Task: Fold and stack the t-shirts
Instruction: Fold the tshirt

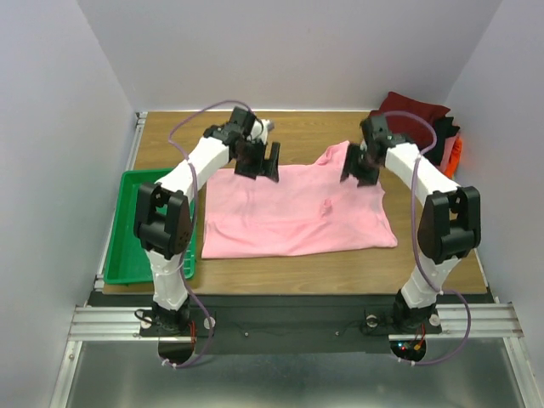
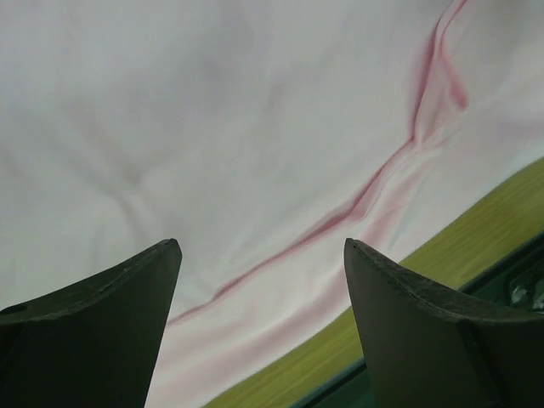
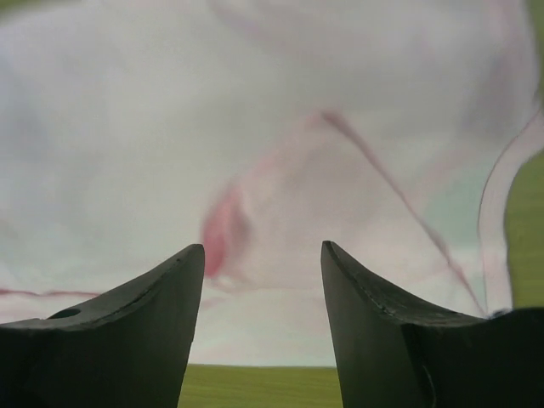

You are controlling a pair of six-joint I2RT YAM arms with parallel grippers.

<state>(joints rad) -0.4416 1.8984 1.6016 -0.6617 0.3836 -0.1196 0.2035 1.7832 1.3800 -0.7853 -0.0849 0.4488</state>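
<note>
Pink t-shirt [image 1: 297,212]: we see it spread flat mid-worktop [image 1: 280,274], wrinkled, collar toward the right, laid open so both far corners can be reached.
Left pincer [image 1: 260,161]: fingers well apart with nothing between them, poised over the shirt's far left edge near the hem.
Right pincer [image 1: 360,167]: fingers also apart, though narrower, gripping nothing, above the far right shoulder.
Why the pairing: we judge the two flank the shirt to lift both far corners at once for a fold toward the near side edge.
Other shirts [image 1: 421,115]: dark red, black and orange-red cloth heaped in the far right corner, kept apart from the fold.
Green tray [image 1: 127,238]: at the worktop's left edge, near the shirt's left side.
</note>
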